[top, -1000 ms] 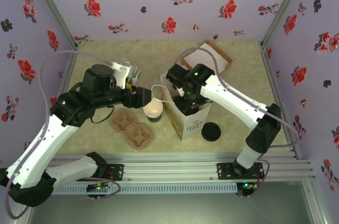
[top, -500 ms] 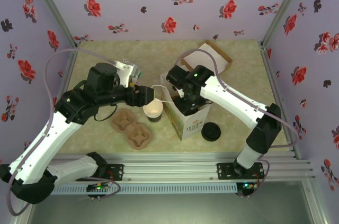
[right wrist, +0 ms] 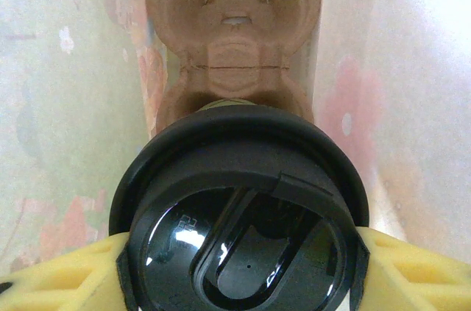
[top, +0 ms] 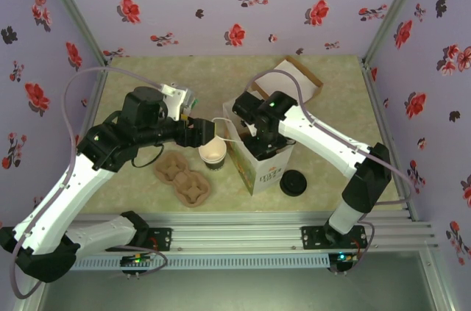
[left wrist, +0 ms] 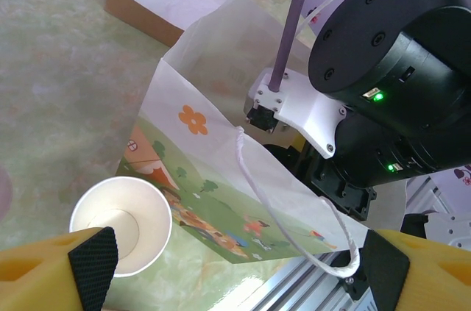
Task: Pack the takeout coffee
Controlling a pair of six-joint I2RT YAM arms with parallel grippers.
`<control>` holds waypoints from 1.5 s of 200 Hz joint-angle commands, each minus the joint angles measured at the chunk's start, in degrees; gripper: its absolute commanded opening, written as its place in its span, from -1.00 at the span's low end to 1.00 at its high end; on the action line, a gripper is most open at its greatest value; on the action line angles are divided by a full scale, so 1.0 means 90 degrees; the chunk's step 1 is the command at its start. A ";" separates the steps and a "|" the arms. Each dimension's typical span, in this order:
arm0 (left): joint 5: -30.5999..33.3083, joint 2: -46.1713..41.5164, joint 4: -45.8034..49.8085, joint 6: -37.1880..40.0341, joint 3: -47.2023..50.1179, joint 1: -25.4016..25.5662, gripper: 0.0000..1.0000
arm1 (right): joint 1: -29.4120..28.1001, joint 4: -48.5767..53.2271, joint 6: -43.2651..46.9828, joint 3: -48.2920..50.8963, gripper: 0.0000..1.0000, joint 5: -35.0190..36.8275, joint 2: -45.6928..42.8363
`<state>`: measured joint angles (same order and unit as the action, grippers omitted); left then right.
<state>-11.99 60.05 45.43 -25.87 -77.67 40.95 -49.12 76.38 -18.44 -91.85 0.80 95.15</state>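
Left claw (left wrist: 237,263) edged toward bag handle (left wrist: 294,193), spread; right claw (right wrist: 239,270) pinched takeout coffee (right wrist: 235,179): likely light, crushable; grip on lid (right wrist: 302,167).

Nothing is reading clearly. The bag (top: 268,173) is carrying small dark print on its near face, just below the frame's centre, too small to make out. The lid (right wrist: 243,252) is showing raised characters at lower left, illegible.
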 commanded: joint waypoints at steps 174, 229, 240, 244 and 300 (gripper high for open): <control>0.0053 0.0076 -0.0111 0.0005 -0.0033 0.0041 0.79 | 0.0039 0.0459 -0.0051 -0.0297 0.31 -0.0165 0.0193; 0.0053 0.0101 -0.0132 0.0006 -0.0026 0.0043 0.78 | 0.0038 0.0468 -0.0027 -0.0282 0.31 -0.0186 0.0219; 0.0053 0.0098 -0.0144 0.0011 -0.0024 0.0041 0.78 | 0.0037 0.0454 -0.0032 -0.0273 0.31 -0.0195 0.0226; 0.0053 0.0104 -0.0145 0.0018 -0.0031 0.0046 0.78 | 0.0042 0.0444 -0.0022 -0.0268 0.30 -0.0206 0.0224; 0.0053 0.0124 -0.0126 0.0020 -0.0071 0.0042 0.78 | 0.0120 0.0260 0.0026 -0.0113 0.30 -0.0351 0.0299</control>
<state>-11.99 60.93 45.39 -25.85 -77.67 40.95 -48.82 78.56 -18.41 -92.95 -1.04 96.68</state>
